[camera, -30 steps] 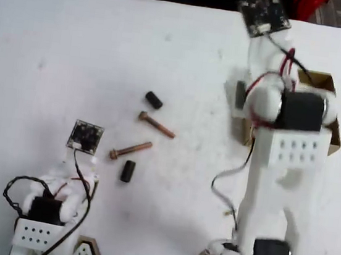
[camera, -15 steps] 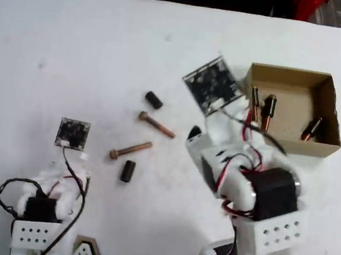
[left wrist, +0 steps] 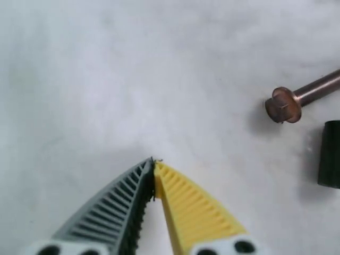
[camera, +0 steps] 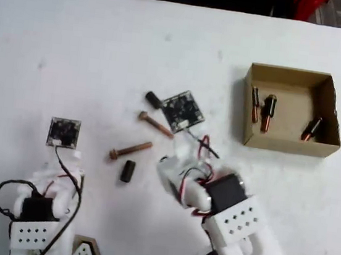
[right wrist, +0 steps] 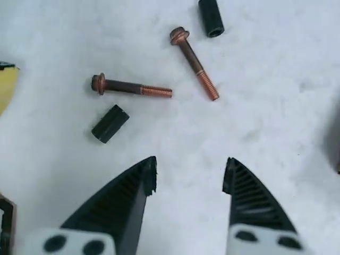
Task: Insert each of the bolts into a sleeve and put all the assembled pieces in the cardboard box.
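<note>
Beyond the right gripper (right wrist: pixel 190 172), jaws apart, lie two bolts (right wrist: pixel 133 87).

The worktop (camera: pixel 75 41) is seen from above in the high view, with both arms at its near edge. The left wrist view is taken close over the surface, past the left hand (left wrist: pixel 154 164). The right wrist view is taken from farther up, past the right hand (right wrist: pixel 189 172). One bolt (left wrist: pixel 283 104) and one sleeve (left wrist: pixel 329 154) are shared by all three views.

White arms (camera: pixel 242 226), black servos (camera: pixel 225 189), seemingly red-black wires (camera: pixel 204 145).
</note>
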